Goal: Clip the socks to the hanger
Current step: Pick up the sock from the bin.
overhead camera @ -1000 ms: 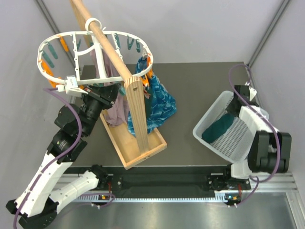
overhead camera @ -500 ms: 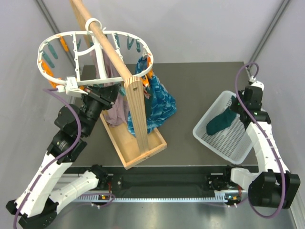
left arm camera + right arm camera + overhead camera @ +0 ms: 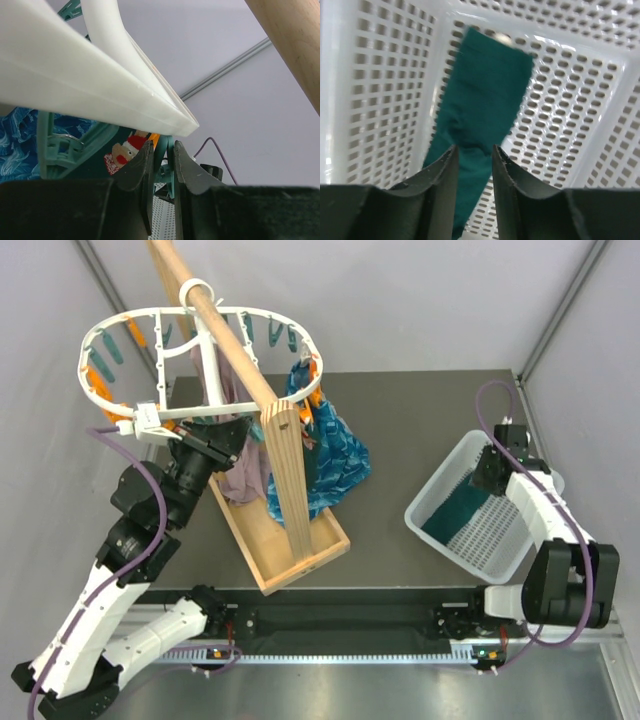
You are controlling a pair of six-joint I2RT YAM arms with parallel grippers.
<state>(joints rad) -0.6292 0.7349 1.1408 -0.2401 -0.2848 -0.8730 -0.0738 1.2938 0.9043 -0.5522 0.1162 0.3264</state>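
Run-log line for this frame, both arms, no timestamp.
left gripper: shut on peg under hanger | right gripper: open over sock in basket

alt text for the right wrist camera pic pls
A dark teal sock lies along the floor of a white perforated plastic basket. The right gripper fills the bottom edge, its two dark fingers parted, with the sock's near end showing in the gap.

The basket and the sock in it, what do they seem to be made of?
The basket looks like glossy white moulded plastic: even grid of holes, bright highlights. The sock looks like soft matte teal fabric, probably knit: it lies limp and creased.
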